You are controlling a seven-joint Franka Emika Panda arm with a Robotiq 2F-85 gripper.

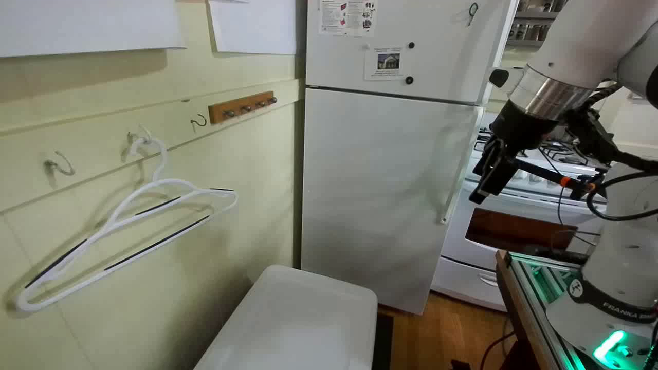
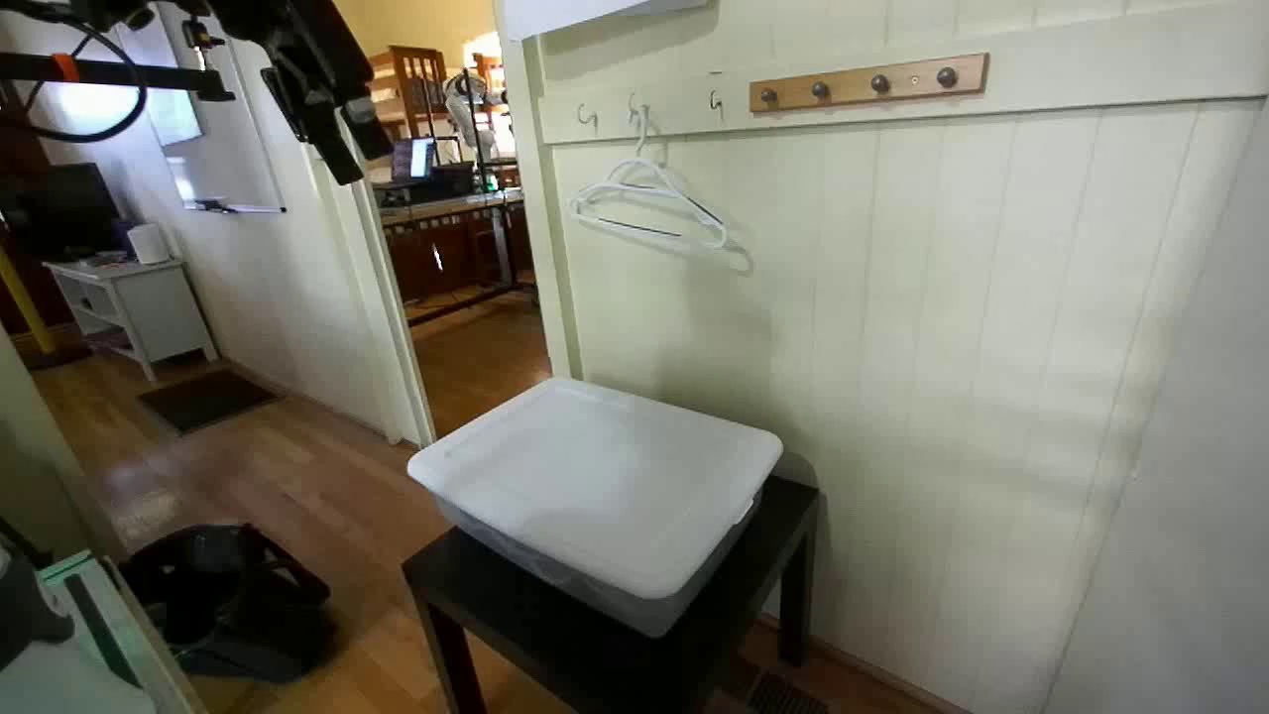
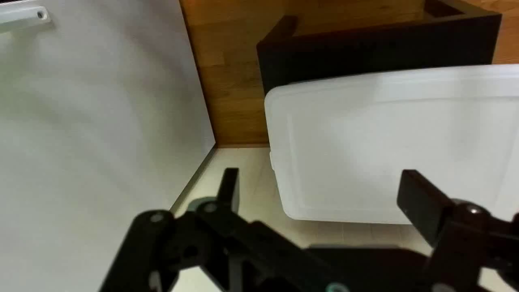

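Shallow grey tub [image 2: 634, 613], upright, wide white lid [image 2: 605, 476] on, lying flat. Lid rectangular, corners rounded, faint panel line inside rim. Tub sits on black bench [image 2: 476, 572], just beside pale wall [image 2: 694, 337]. White hanger [image 1: 128, 219], dark strips along bars, hung against same wall, higher than tub and well apart from it. Outlines overlap; whether one hanger or two, unclear.

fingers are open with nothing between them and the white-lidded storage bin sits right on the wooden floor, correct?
Not the wooden floor: an exterior view shows the white-lidded storage bin resting on a black side table. The fingers are indeed open with nothing between them.
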